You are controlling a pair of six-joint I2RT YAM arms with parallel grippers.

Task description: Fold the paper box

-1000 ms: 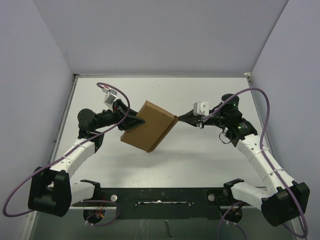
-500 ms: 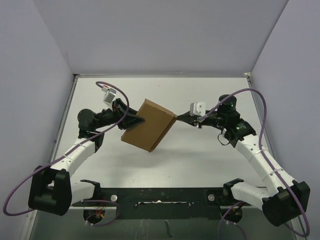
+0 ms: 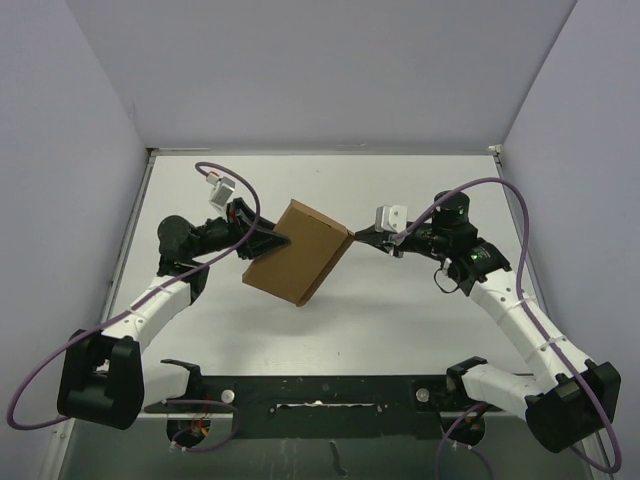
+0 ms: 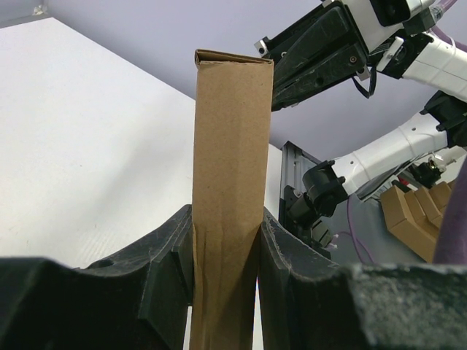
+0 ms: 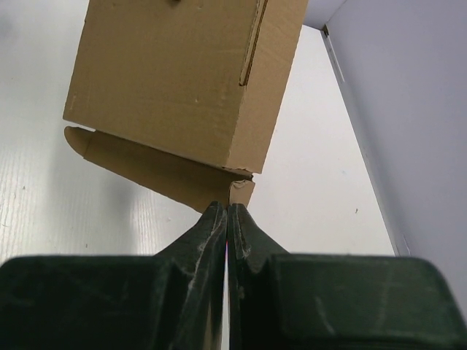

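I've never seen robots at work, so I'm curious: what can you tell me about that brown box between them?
The box is thin, plain brown cardboard, creased, mostly folded shut, with one loose flap hanging below. It hangs tilted above the white table. The left claw squeezes its narrow edge; the right claw, closed, meets a small tab at its corner.

white table (image 3: 400, 325) that sat between pale lilac walls (image 3: 320, 70), black rail (image 3: 320, 385) along its near edge, brown cardboard pieces (image 4: 412, 211) beyond
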